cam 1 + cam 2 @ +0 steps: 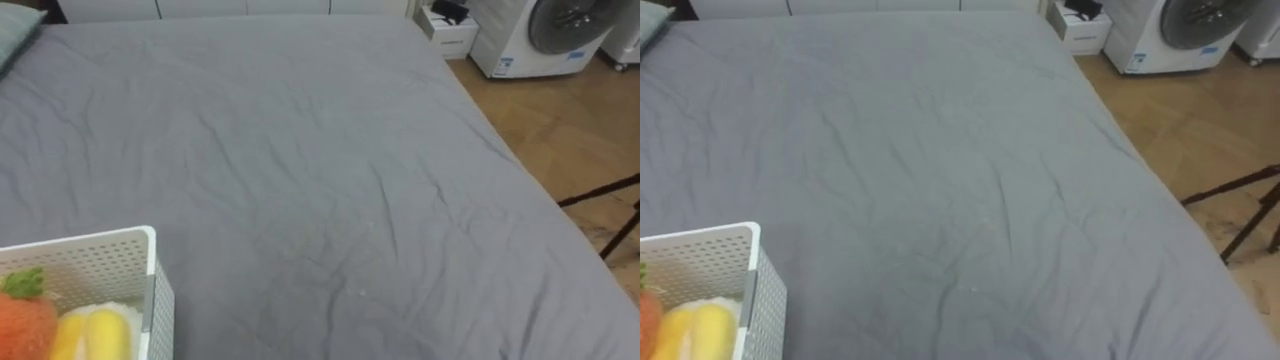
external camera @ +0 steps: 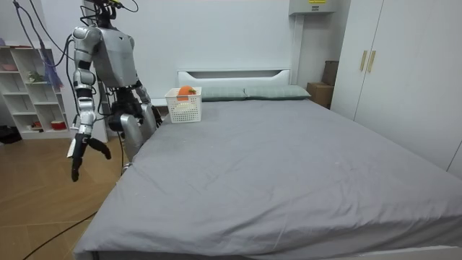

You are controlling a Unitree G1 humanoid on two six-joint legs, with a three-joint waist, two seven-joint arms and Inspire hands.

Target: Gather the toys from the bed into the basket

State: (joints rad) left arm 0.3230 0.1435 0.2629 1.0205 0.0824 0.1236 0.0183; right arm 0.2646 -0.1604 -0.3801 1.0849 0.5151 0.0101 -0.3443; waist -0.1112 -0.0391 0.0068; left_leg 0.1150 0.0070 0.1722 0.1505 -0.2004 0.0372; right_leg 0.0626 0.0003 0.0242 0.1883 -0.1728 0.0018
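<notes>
**A:** The bed (image 1: 330, 180) lies bare of toys. The right hand (image 2: 81, 153) hangs low beside the robot, off the mattress, with its fingers loosely spread and pinching nothing.

**B:** And the toys?

**A:** They are in the white basket (image 1: 110, 262), well apart from those fingers, at the bed's near edge. There is an orange toy (image 1: 25, 320) with a yellow toy (image 1: 100, 335) just beside it.

**B:** The left hand?

**A:** The left hand (image 2: 150, 115) sits by the bed's edge, nearer the basket. I cannot tell its state.

**B:** What could go wrong?

**A:** The basket stands close to the edge, so a careless arm swing could knock it off. A one-sided lift could tip it and spill both toys.
</notes>
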